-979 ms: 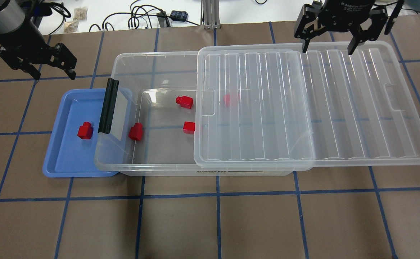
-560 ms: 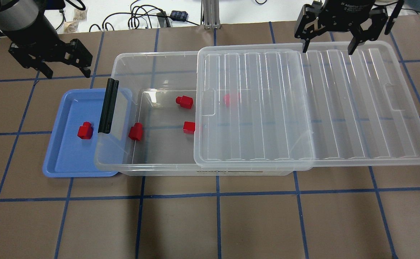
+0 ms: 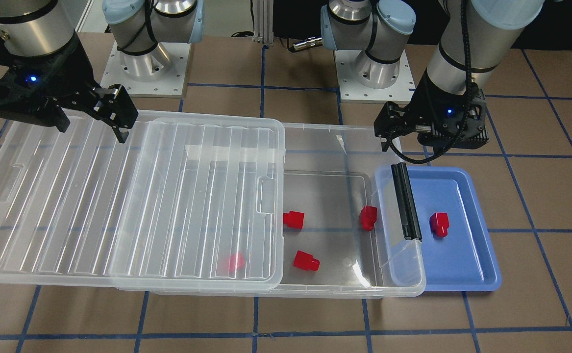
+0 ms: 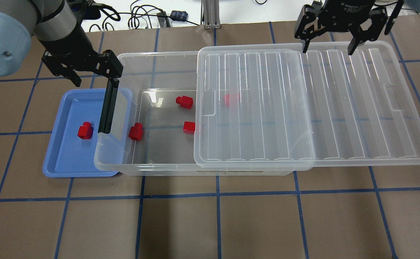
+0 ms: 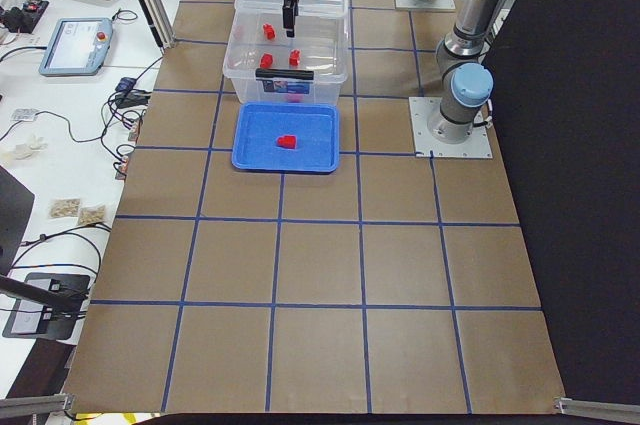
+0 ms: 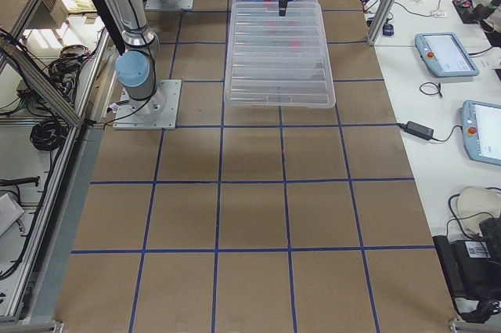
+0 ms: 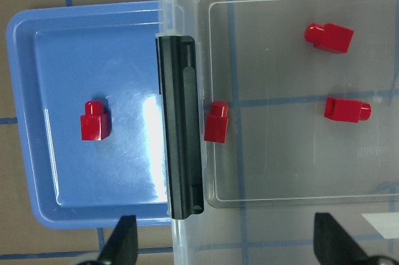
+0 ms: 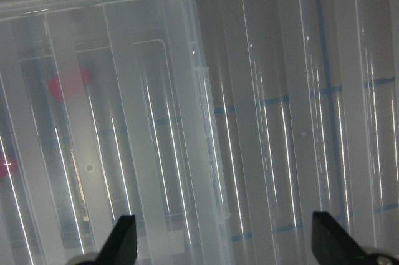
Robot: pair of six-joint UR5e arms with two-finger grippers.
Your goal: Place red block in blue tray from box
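One red block (image 4: 85, 130) lies in the blue tray (image 4: 69, 158), which sits partly under the latch end of the clear box (image 4: 159, 169). Three more red blocks (image 4: 135, 131) (image 4: 184, 101) (image 4: 189, 127) rest on the box's uncovered floor, and a fourth (image 4: 232, 99) shows blurred through the lid (image 4: 339, 108). My left gripper (image 4: 93, 75) hangs open and empty over the far corner of the tray and box, by the black latch bar (image 4: 108, 106). Over the lid's far edge, my right gripper (image 4: 328, 48) is open and holds nothing.
The ribbed lid is slid to the right, covering the box's right half and overhanging the table. Cables and small items lie on the white bench beyond the table (image 4: 141, 18). Brown mat with blue grid lines stretches in front of the box (image 4: 217, 223).
My left arm has swung rightward from beyond the tray's far left corner to above the latch end of the box. The right arm, blocks, tray and lid have stayed put.
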